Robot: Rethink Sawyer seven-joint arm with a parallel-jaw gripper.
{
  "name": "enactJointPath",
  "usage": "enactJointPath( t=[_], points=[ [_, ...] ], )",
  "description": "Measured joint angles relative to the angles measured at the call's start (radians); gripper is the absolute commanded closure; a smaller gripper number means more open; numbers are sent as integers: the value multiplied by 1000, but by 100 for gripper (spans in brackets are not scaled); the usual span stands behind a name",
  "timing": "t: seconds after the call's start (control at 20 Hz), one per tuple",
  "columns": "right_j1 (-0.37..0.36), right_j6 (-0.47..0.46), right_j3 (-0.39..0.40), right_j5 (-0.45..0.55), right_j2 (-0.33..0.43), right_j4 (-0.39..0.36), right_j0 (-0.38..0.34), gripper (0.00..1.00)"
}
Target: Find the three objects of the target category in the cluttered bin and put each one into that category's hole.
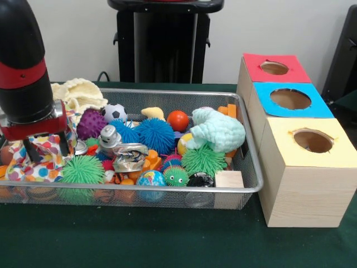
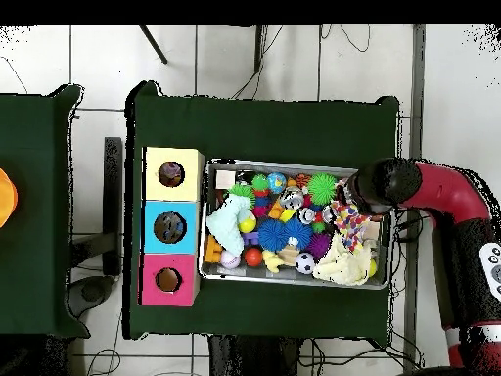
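boxes (image 1: 301, 139): red/blue/yellow tops | cloth (image 1: 39, 159): multicolour dots | table (image 1: 139, 240): dk green

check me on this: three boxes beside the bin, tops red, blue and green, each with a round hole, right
Not quite: the third box's top is yellow, not green, as the front view shows. The red top and blue top are right, each has a round hole, and all stand beside the bin.

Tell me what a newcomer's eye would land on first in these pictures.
First, the wire mesh bin crammed with bright toys: spiky green balls, a blue spiky ball, a small soccer ball and a pale mint cloth. Next, the red and black arm with its gripper reaching down into the bin's left end over a polka-dot cloth. Beside the bin's right end stands a row of wooden boxes topped red, blue and yellow, each with a round hole.
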Motion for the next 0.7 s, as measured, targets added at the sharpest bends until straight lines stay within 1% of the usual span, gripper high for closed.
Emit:
enactJointPath(
  t=[0.35, 0.7],
  points=[
    [-46, -3, -6, 8, 0, 1, 9, 0],
    [-39, -3, -28, 8, 0, 1, 11, 0]
  ],
)
